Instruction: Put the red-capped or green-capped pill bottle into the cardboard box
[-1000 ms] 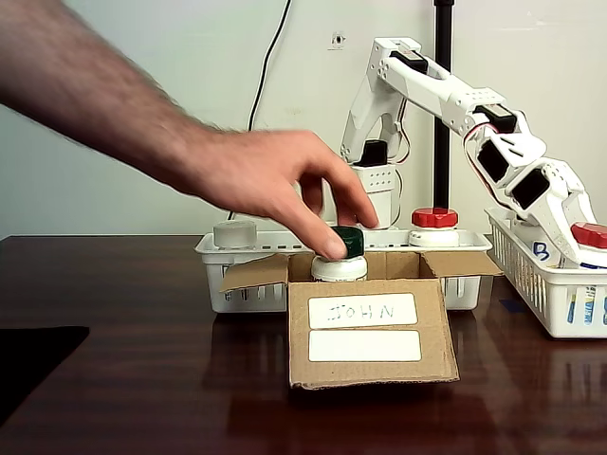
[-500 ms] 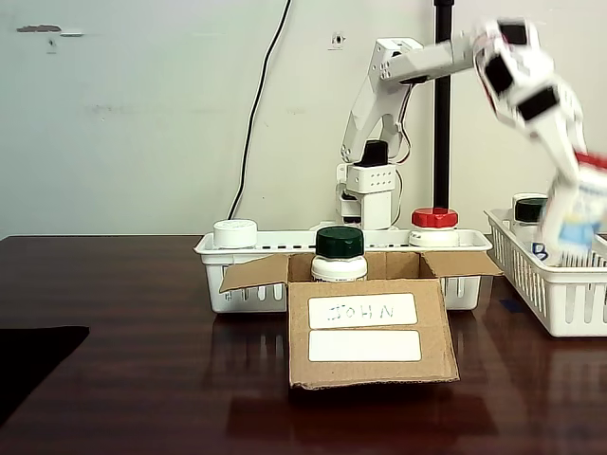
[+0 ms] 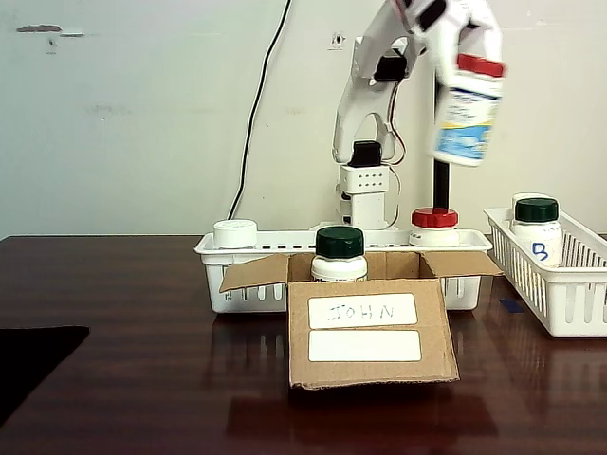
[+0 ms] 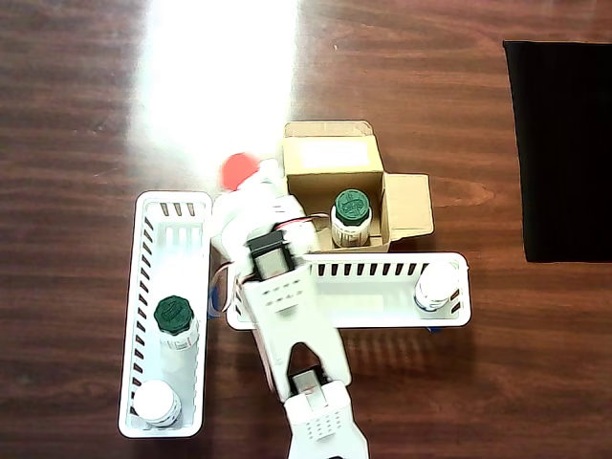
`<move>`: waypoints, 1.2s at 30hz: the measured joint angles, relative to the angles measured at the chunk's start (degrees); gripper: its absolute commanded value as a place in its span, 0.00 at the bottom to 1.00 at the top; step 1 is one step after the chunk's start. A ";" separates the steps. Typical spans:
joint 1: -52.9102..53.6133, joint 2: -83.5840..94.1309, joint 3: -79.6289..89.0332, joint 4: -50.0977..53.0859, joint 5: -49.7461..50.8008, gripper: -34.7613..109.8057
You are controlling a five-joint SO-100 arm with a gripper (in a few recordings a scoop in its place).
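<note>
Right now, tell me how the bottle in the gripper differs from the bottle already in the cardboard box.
The pill bottle in the gripper has a red cap; the green-capped bottle has a dark green one. The pill bottle hangs in the air, slightly tilted, to the right of the cardboard box in the fixed view; the green-capped bottle stands upright inside it. The pill bottle's blue-and-white label shows; the other's body is mostly hidden by the box. Both have white bodies and round caps.

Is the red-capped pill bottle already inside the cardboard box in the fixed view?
No. The gripper holds the red-capped pill bottle in the air, above and to the right of the cardboard box, which holds a green-capped bottle.
</note>
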 measured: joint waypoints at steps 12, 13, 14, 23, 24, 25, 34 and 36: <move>11.16 -22.41 -16.52 0.00 3.52 0.25; 10.99 -25.58 -19.69 -0.62 3.08 0.25; 10.90 -28.30 -22.76 -0.70 3.34 0.25; 10.72 -33.31 -30.94 0.09 2.99 0.25; 10.55 -33.31 -30.94 0.09 2.64 0.25; 10.28 -33.31 -30.85 0.09 2.72 0.25; 6.50 -32.96 -28.30 0.18 -0.26 0.25; 6.33 -32.96 -28.21 0.18 -0.26 0.25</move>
